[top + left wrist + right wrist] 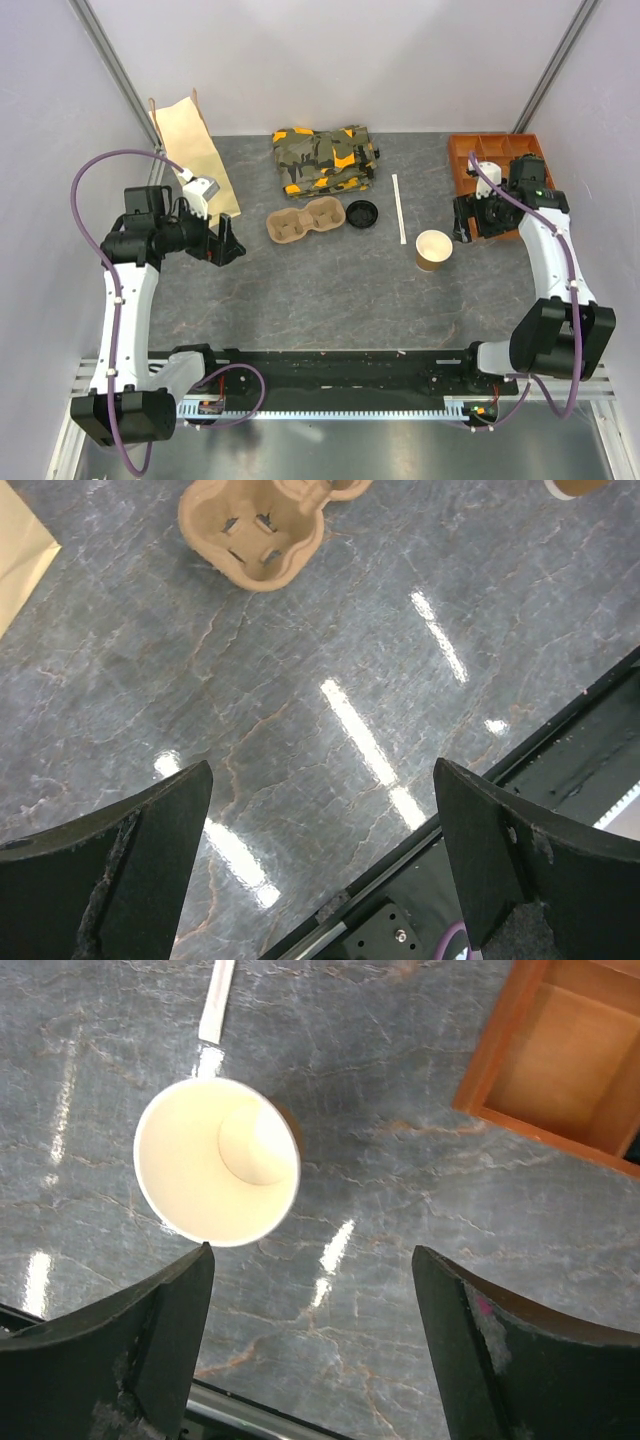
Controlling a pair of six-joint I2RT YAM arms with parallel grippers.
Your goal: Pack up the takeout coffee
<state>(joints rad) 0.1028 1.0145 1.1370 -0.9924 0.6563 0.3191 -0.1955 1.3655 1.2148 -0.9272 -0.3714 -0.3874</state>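
— First entry: cup point(433, 250)?
— One, tan paper, pale inside. It stands upright and open-topped on the grey surface point(330, 290), right of centre in the top view.
— Lid point(362, 214)?
— One, black, round. It lies flat at centre frame, just right of the tray point(305, 223) and well apart from the cup.
— Your right claw point(310, 1340)?
— Spread, with nothing in the gap. In my right wrist view the cup sits in the upper left of the frame, outside the gap.
— Left claw point(320, 880)?
— Spread wide, holding nothing, over bare surface. The tray shows at the top edge of that wrist view.
— The remainder?
— Bag point(192, 150): one, tan, lying flat at the upper left.
— Cloth point(325, 157): one, camouflage, folded, at top centre, just above the tray.
— Stick point(399, 208): one, white, thin, between the lid and the cup.
— Bin point(495, 160): one, orange, with compartments, at the upper right, partly behind my right arm.
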